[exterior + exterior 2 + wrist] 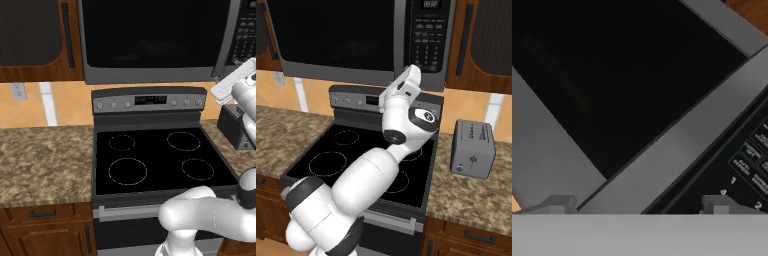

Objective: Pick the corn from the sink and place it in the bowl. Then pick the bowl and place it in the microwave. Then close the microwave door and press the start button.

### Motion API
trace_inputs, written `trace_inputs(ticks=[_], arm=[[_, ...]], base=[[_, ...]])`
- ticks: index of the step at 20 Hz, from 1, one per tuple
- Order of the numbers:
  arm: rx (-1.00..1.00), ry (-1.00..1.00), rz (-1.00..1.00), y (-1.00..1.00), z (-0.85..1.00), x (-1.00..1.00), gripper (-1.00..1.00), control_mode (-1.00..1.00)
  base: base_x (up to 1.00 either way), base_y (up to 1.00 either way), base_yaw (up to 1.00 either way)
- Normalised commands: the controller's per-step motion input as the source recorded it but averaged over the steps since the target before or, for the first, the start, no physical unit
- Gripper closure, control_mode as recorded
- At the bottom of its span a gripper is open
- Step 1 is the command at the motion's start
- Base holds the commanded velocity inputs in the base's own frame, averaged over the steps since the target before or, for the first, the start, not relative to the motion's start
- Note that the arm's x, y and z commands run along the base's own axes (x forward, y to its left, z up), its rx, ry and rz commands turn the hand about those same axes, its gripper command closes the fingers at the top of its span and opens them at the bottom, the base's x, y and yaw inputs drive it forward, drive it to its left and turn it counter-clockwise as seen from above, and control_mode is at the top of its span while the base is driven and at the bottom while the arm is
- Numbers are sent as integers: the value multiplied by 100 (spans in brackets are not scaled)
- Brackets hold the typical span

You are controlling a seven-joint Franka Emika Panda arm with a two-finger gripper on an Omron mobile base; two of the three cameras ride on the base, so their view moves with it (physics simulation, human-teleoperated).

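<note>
The microwave [160, 40] is hanging across the top of the left base view, above the black glass-top stove [160, 160], and its microwave door [150, 35] is sitting flush with the front, its dark glass showing only a faint shape behind it that cannot be made out. In the right base view the same microwave [356, 40] is filling the upper left and centre of the frame, with the button panel [428, 35] standing at the right of the door. The white arm is rising from the lower left of that view and bending up over the stove [356, 160], its hand tilting toward the lower right corner of the microwave. In the hand view the end effector [639, 206] is spreading its two dark fingertips [559, 204] wide apart at the bottom of the frame, gripping nothing, and is pointing at the grey door frame [677, 150] where it is meeting the button panel [732, 175] at the lower right. A grey toaster [473, 147] is standing on the speckled bench [476, 200] at the right of the right base view, beside the stove.
</note>
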Motion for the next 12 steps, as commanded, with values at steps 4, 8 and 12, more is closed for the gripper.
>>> trace_inputs(ticks=[4, 8, 12], arm=[[0, 0, 25, -59, 0, -18, -100, -100], [0, 0, 24, -64, 0, -13, -100, -100], [0, 0, 24, -65, 0, -1, -100, -100]], base=[[0, 0, 0], [0, 0, 0], [0, 0, 0]])
